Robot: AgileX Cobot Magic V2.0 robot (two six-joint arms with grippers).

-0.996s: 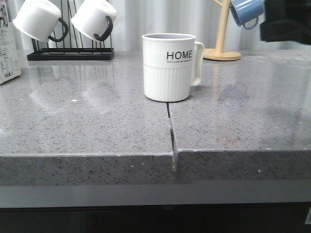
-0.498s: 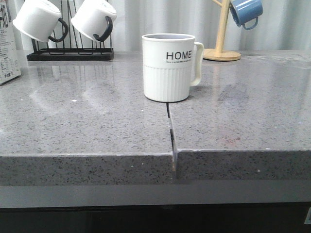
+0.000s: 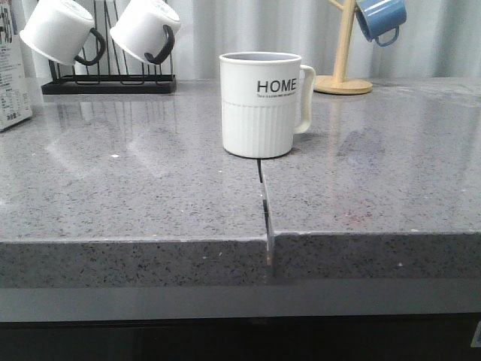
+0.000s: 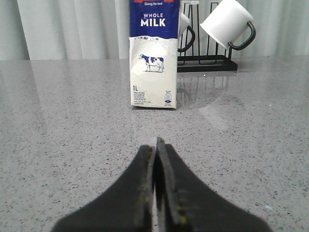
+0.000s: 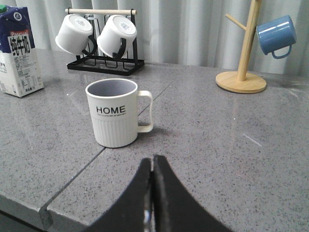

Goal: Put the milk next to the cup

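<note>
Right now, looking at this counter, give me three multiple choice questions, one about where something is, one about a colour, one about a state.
1. Where is the milk?
A. Touching the cup
B. At the counter's far left, apart from the cup
C. On the wooden mug tree

2. What colour is the mug on the wooden tree?
A. Blue
B. Red
C. Black

3. How is the left gripper?
A. Shut on the milk
B. Wide open
C. Shut, empty

Answers: 1 B, bare counter separates it from the cup. 2 A, clearly blue. 3 C, fingers pressed together, milk beyond them.

Closed right gripper (image 5: 153,166) facing cup (image 5: 114,113)
</note>
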